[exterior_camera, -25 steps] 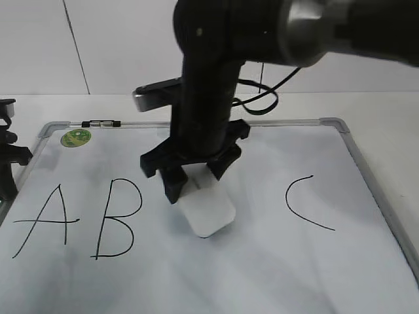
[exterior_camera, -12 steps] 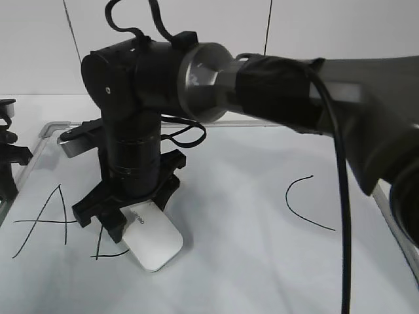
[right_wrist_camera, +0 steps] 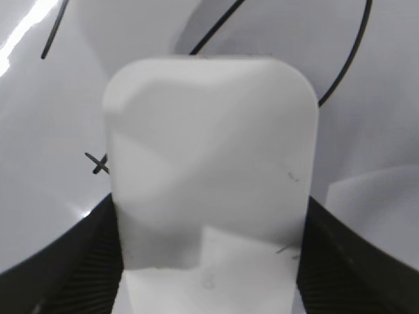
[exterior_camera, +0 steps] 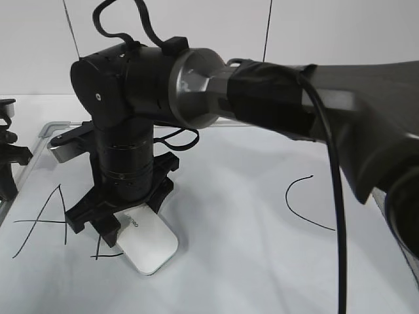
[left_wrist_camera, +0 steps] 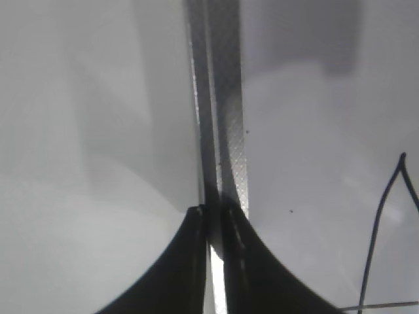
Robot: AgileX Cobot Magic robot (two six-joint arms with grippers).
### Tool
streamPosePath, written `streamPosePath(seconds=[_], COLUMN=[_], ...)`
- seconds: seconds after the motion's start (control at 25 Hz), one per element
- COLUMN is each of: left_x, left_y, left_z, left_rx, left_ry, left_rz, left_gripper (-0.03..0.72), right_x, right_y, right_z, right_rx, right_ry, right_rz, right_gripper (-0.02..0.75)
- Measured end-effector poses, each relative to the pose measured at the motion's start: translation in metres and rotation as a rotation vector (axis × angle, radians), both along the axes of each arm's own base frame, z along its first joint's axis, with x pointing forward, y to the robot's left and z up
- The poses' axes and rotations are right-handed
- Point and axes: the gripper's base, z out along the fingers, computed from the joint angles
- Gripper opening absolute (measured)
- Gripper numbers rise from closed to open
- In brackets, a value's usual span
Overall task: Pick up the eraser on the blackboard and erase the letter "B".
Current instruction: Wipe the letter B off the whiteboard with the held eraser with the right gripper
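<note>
a glossy black arm (exterior_camera: 131,85) with a silver collar (exterior_camera: 193,88), looping black cables and, seemingly, ribbed claw pads.

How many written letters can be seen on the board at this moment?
3. The A at the left; remains of the B beside it, mostly covered by the right gripper and the eraser; the C at the right. Strokes may be hidden underneath.

Exterior slants down; wrists hug the blackboard (exterior_camera: 262,261).

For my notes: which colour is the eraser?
White; the eraser shows best in the right wrist view.
</note>
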Motion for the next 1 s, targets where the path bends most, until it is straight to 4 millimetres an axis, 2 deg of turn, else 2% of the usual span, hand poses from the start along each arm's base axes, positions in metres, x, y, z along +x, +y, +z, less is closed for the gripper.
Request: streamPosePath(seconds=[0.28, 0.48, 1.0], left_x=[0.0, 0.0, 0.0], left_y=[0.0, 0.0, 0.0], left_z=[0.0, 0.0, 0.0], left_rx=[0.0, 0.0, 0.0], left_ry=[0.0, 0.0, 0.0], left_rz=[0.0, 0.0, 0.0], left_gripper=[0.02, 0.02, 0.02], right_x=[-0.0002, 0.0001, 0.0025], right_y=[0.0002, 0.0001, 0.0022], right_z=[0.0, -0.0016, 0.0047], right_rx=[0.0, -0.005, 0.01], right_ry=[0.0, -0.001, -0.02], right_rz=[0.001, 0.001, 0.003], right_gripper=[0.567, 0.657, 0.655])
